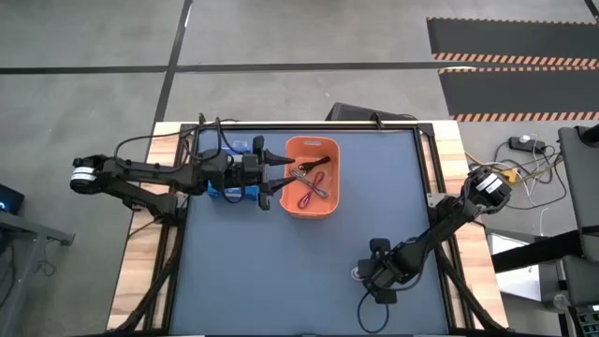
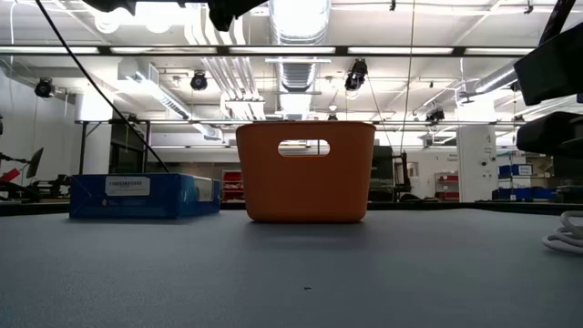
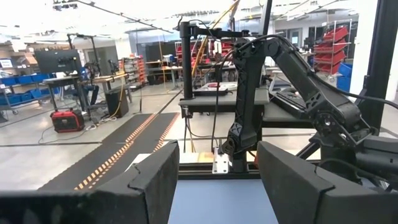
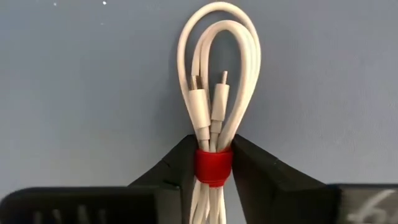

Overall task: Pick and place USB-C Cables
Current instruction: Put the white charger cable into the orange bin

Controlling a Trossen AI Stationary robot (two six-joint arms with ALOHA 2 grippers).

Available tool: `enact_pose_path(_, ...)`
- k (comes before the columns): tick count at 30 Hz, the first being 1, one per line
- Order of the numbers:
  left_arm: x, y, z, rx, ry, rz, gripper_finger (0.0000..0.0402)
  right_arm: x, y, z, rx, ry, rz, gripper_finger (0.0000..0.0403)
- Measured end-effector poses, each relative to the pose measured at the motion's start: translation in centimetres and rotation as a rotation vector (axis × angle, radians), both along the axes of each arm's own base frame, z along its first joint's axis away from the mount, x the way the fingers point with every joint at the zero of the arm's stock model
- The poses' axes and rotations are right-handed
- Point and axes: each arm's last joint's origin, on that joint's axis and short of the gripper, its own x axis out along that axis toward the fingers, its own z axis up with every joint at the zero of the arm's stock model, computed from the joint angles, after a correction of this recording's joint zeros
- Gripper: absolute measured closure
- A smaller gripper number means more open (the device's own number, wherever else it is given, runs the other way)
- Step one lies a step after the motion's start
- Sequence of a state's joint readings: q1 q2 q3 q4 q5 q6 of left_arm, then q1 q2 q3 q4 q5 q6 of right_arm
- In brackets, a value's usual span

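Right wrist view: we see the right pincer (image 4: 211, 165) clenched on the white cable (image 4: 214, 93) at its red tie, low on the blue surface (image 4: 74, 93). The left pincer (image 1: 281, 175) hangs released over the orange bin (image 1: 332, 201), where the red cable (image 1: 314, 192) lies.

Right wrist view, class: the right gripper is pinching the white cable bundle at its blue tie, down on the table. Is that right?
Not quite. The tie is red, not blue, as the right wrist view shows. The rest holds: the right gripper is shut on the white cable bundle at that tie, over the table.
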State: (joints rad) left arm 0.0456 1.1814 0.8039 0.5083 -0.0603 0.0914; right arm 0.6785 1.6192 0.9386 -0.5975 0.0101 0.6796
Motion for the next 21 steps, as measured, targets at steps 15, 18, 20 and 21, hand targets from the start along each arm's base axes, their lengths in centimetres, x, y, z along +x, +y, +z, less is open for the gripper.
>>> enact_pose_path(15,0.0,0.0,0.2,0.003,-0.013,0.001,0.0201,-0.6,-1.0,1.8,-0.073,-0.055,-0.021,0.0369)
enact_pose_path(18,0.0,0.0,0.4,0.004,-0.03,0.001,0.0201,-0.7,-1.5,3.2,-0.1,-0.138,-0.028,0.0369)
enact_pose_path(20,0.0,0.0,0.5,0.005,-0.045,0.001,0.0201,-0.7,-2.1,4.4,-0.118,-0.206,-0.042,0.0369)
enact_pose_path(21,0.0,0.0,0.6,0.005,-0.049,0.001,0.0201,-0.7,-2.4,5.1,-0.135,-0.247,-0.048,0.0369)
